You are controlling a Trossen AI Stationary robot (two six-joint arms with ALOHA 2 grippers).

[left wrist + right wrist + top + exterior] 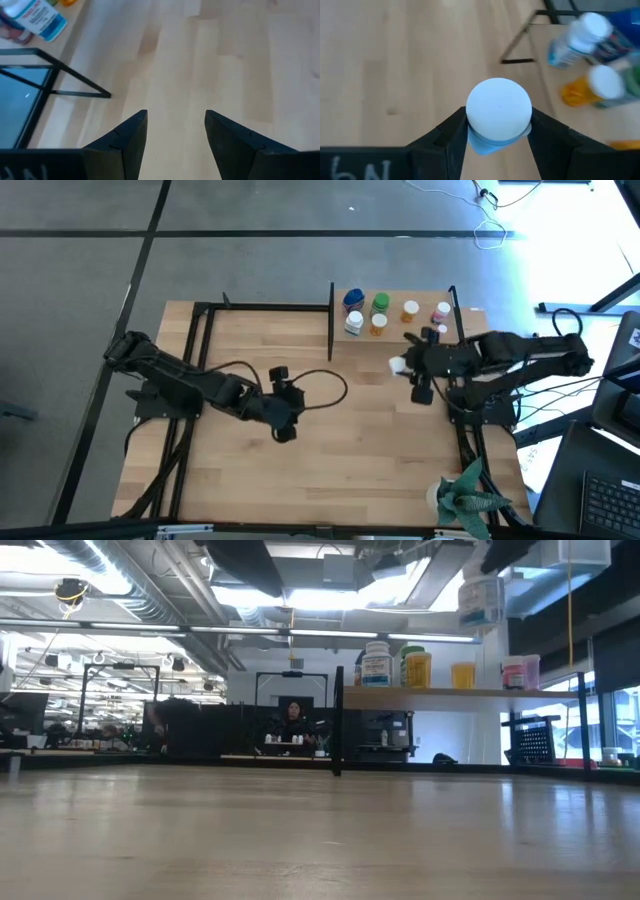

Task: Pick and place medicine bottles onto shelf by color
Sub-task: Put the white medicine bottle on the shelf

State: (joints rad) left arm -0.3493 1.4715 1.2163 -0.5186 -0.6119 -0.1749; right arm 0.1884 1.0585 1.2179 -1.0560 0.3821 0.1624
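Across the tabletop (330, 450), the shelf (420, 320) stood at the far right, bottles (380, 304) grouped by color. My right claw (498, 134) gripped a white-capped bottle (498, 112) just before it, ready for placing. My left claw (176, 135) waited open mid-table.

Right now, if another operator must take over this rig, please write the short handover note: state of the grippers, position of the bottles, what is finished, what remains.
Right gripper: fingers shut on a white-capped bottle, held in the air in front of the shelf, not yet placed.
Left gripper: fingers open, holding nothing, over bare tabletop near the table's middle.
On the shelf: seven bottles, namely blue, green, orange and pink at the back, two more in front at the left end and one in front at the right end.
Done: those seven are placed.
Left: set the held bottle with its colour. No other loose bottles show on the table.
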